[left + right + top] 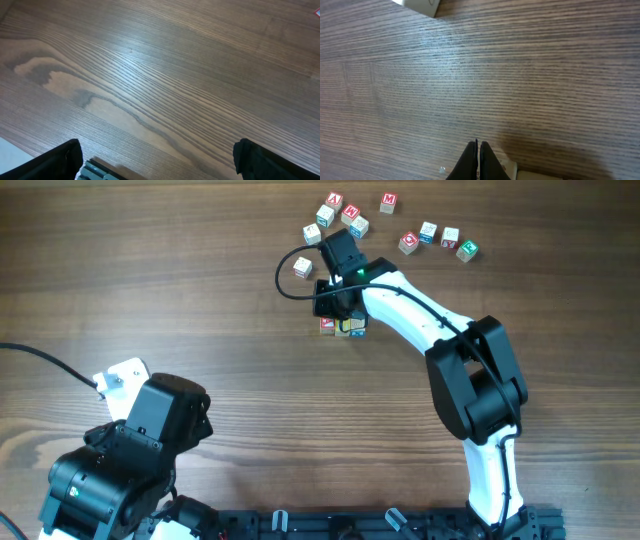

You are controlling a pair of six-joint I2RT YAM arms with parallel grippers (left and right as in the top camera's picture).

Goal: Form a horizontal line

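Observation:
In the overhead view three tiny cubes lie side by side in a short row: a red-faced cube (327, 325), a yellow cube (345, 329) and a white cube with blue print (359, 330). My right gripper (338, 302) hovers over the row and partly hides it. In the right wrist view its fingers (477, 146) are pressed together and empty, with pale cube edges (509, 167) just behind the tips. My left gripper (157, 160) is open and empty over bare wood at the front left.
Several other letter cubes lie scattered at the back, around one red cube (334, 200) and another at the right (409, 242). A lone white cube (302, 268) sits left of the right wrist; it also shows in the right wrist view (420, 5). A black cable loops beside it.

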